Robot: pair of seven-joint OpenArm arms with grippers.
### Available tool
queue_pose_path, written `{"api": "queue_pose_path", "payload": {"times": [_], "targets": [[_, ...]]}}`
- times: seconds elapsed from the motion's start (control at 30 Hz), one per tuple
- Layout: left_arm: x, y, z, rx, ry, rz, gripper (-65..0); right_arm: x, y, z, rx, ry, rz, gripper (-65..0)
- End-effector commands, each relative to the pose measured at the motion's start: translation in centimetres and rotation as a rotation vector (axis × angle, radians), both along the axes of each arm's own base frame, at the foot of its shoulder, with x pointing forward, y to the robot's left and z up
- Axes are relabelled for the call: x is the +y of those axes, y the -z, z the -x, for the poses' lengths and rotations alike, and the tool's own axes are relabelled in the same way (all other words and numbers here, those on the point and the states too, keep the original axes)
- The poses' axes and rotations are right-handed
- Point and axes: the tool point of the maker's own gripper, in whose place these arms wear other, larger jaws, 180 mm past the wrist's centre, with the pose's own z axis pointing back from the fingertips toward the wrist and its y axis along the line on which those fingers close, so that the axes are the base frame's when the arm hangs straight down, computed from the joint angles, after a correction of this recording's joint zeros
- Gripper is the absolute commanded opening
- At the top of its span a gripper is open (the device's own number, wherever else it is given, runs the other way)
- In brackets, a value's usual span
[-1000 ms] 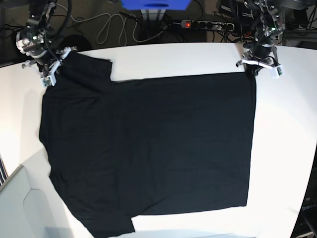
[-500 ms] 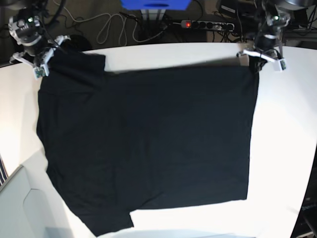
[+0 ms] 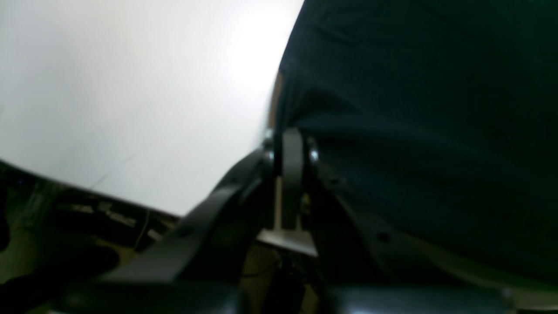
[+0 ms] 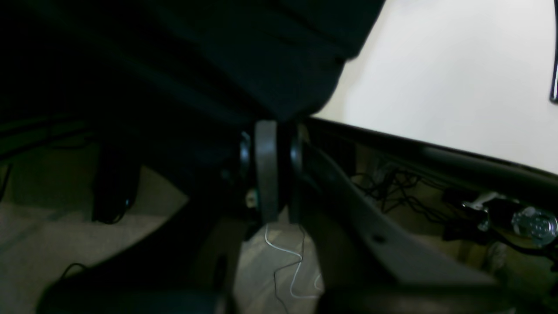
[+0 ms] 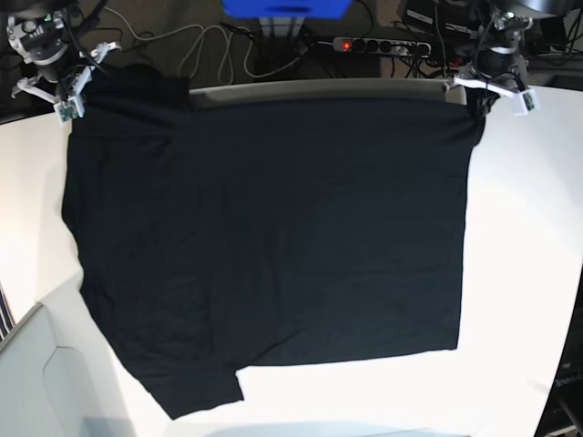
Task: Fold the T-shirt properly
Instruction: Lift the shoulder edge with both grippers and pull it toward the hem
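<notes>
Left gripper (image 5: pixel 489 91) – jaws pressed together on the far corner of the large black short-sleeved cotton T-shirt (image 5: pixel 273 237), seen on the right of the base view. In the left wrist view the same gripper (image 3: pixel 290 148) has dark cloth bunched right at its tips. Right gripper (image 5: pixel 66 86) likewise pinches the opposite far corner, at the sleeve end; in its wrist view the gripper (image 4: pixel 266 144) meets a hanging fold of the shirt (image 4: pixel 244 56).

Shirt: plain black face up, spread broadly over the white table (image 5: pixel 528 273), far edge stretched between the two grippers along the table's far rim. Low wrinkles across the body. One sleeve sits at the near left, the other at the far left beside the right gripper.

Hard to make out – both wrist views are blurred and dark, so the exact grip point on the cloth is unclear. Collar not discernible.
</notes>
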Motion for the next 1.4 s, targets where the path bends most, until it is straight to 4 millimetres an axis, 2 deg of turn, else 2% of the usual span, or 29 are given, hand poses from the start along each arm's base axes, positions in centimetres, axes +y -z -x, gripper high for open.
{"api": "queue_pose_path", "payload": {"times": [0.0, 0.13, 0.3, 0.47, 0.6, 0.83, 1.07, 1.23, 1.37], "targets": [[0.2, -1.1, -0.4, -0.035, 0.007, -0.02, -65.0, 0.1, -0.7, -0.2, -0.012, -0.035, 0.014, -64.9], [0.2, -1.4, -0.5, -0.043, 0.008, -0.025, -65.0, 0.6, -1.8, -1.5, -0.053, -0.058, 0.03, -64.9], [-0.1, -2.1, -1.0, -0.066, 0.01, -0.031, -65.0, 0.7, -2.6, -4.2, -0.121, -0.066, 0.029, -64.9], [-0.1, -3.0, -3.0, -0.123, 0.015, -0.036, -65.0, 0.7, -3.6, -6.6, -0.185, -0.063, 0.034, -64.9], [0.0, -3.6, -4.2, -0.157, 0.015, -0.038, -65.0, -0.4, -4.3, -8.7, -0.196, -0.044, 0.067, -64.9], [0.1, -4.8, -6.5, -0.226, 0.013, -0.042, -65.0, 0.5, -3.4, -14.4, -0.2, -0.135, 0.036, -64.9], [0.3, -6.1, -8.7, -0.284, 0.016, -0.065, -65.0, 0.6, -2.1, -18.6, -0.157, -0.173, 0.087, -64.9], [0.9, -6.9, -10.5, -0.301, 0.016, -0.145, -65.0, 1.4, -2.5, -21.4, -0.171, -0.203, 0.102, -64.9], [1.4, -6.4, -11.5, -0.303, 0.005, -0.14, -65.0, 2.2, -3.0, -23.1, -0.182, -0.231, 0.109, -64.9]]}}
